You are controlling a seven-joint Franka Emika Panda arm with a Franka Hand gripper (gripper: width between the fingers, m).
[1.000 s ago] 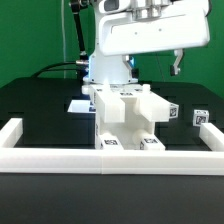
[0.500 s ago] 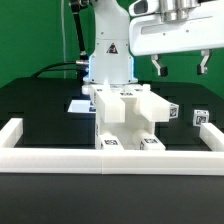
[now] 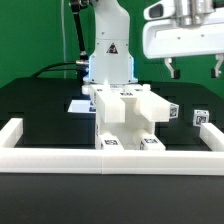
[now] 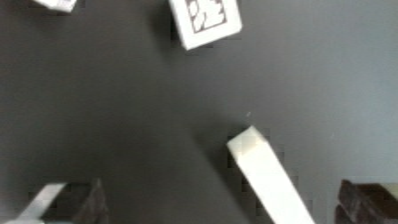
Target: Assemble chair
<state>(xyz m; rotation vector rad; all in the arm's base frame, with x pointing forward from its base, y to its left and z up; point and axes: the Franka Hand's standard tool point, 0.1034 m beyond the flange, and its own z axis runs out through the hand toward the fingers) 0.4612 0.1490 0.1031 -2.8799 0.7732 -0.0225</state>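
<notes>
The partly built chair [image 3: 125, 115], white blocky pieces with small tags on the front, stands mid-table against the front border. Two small white tagged pieces [image 3: 172, 112] [image 3: 200, 117] lie to its right in the exterior view. My gripper [image 3: 193, 68] hangs high at the exterior view's right, above and apart from them, open and empty. In the wrist view my gripper [image 4: 217, 205] shows dark fingertips [image 4: 63, 205] spread wide over the black table. A tagged piece [image 4: 208, 20] lies far ahead of them. A narrow white bar [image 4: 267, 175] runs between the fingers, well below them.
A long low white border frame [image 3: 110, 158] runs along the front, with side walls at both ends. The arm's white base [image 3: 105, 60] stands behind the chair. A flat marker board [image 3: 78, 103] lies left of the chair. The tabletop is black.
My gripper has swung from above the chair toward the exterior view's right, staying high and open. The chair and loose pieces have not moved.
</notes>
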